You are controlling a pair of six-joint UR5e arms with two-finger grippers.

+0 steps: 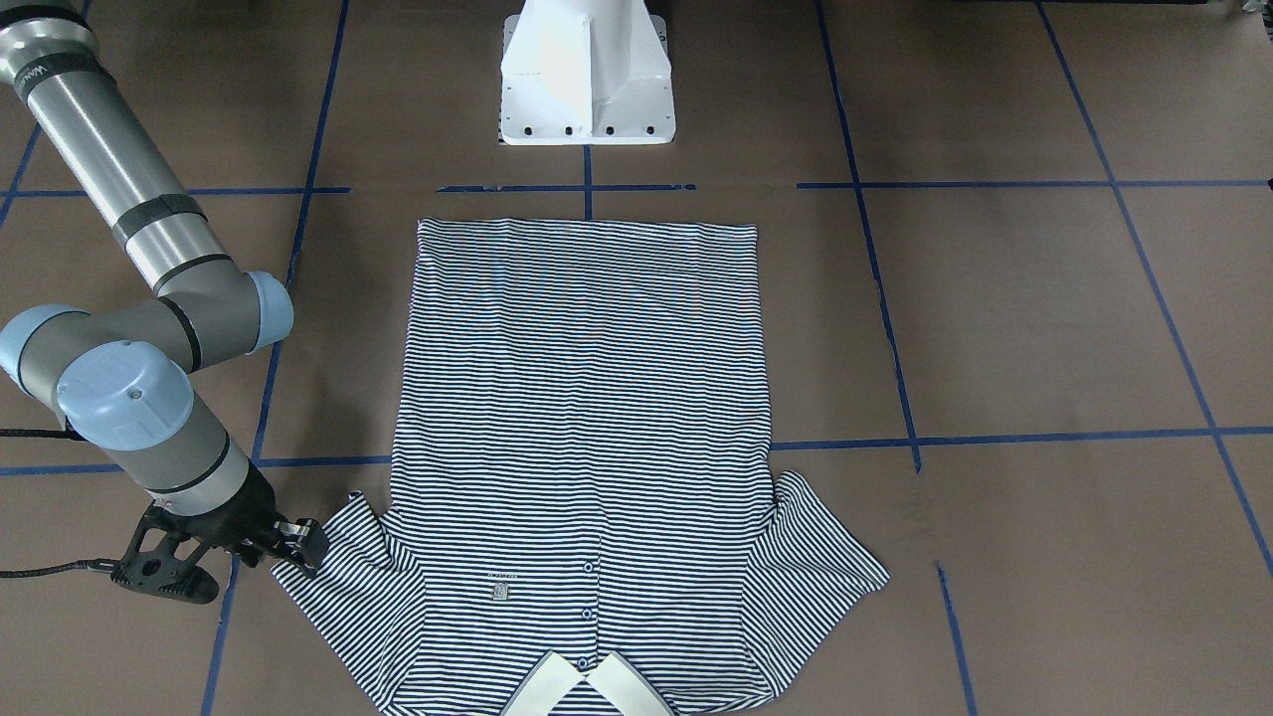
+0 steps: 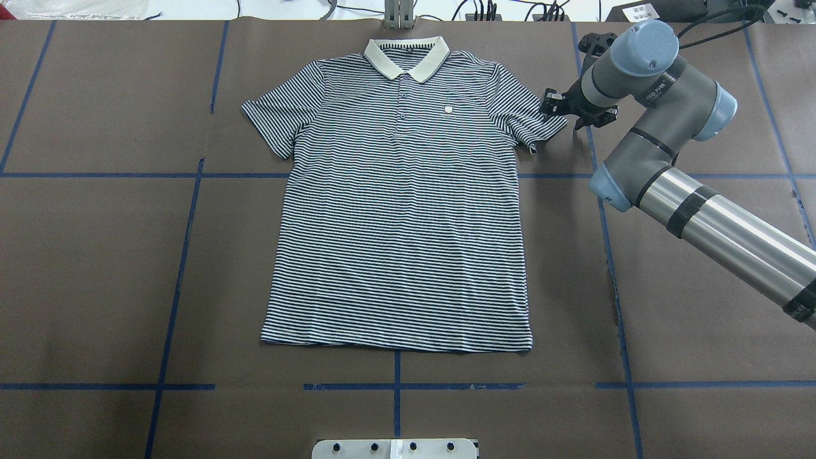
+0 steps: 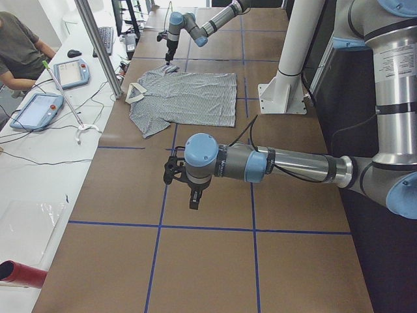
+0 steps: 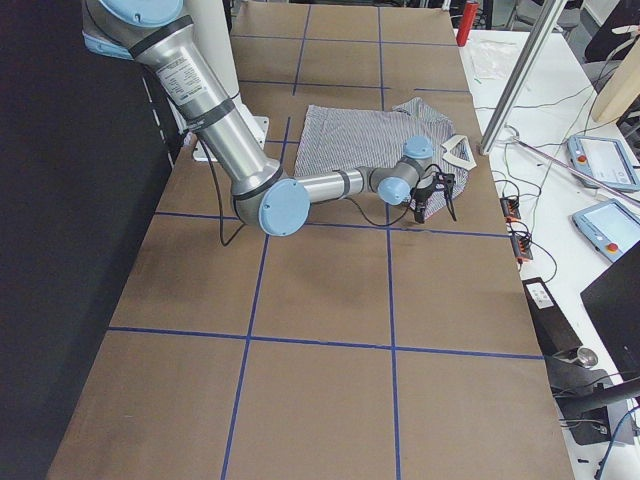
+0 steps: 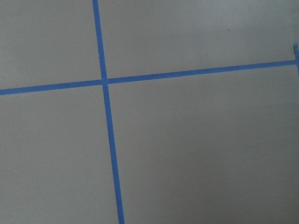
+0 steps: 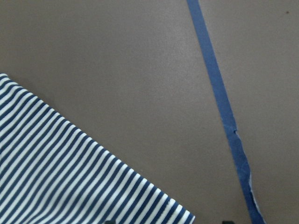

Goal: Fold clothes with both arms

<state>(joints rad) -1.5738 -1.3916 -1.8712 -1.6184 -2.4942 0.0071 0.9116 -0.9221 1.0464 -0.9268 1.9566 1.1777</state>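
**Overhead exterior view: polo lies flat, no fold made**

The striped polo shirt point(image 2: 401, 210) lies spread face up in the middle of the table point(image 2: 95, 255), with its collar at 12 o'clock and its hem at 6. Both sleeves are out and no crease shows, so I judge the whole fold remains to be done.

The right gripper point(image 1: 298, 545) sits at the sleeve tip, at 2 o'clock of the shirt. Its wrist camera shows the fingertips apart and the cloth unpinched.

The left gripper point(image 3: 193, 195) hovers over bare table well apart from the shirt. I cannot tell how its jaws stand.

Brown paper gridded with blue tape point(image 2: 182, 255) covers the table. At 6 o'clock stands the white pedestal point(image 1: 587, 70). The left side view shows a white bench with a teach pendant point(image 3: 36, 111), cables and a seated person point(image 3: 19, 45).
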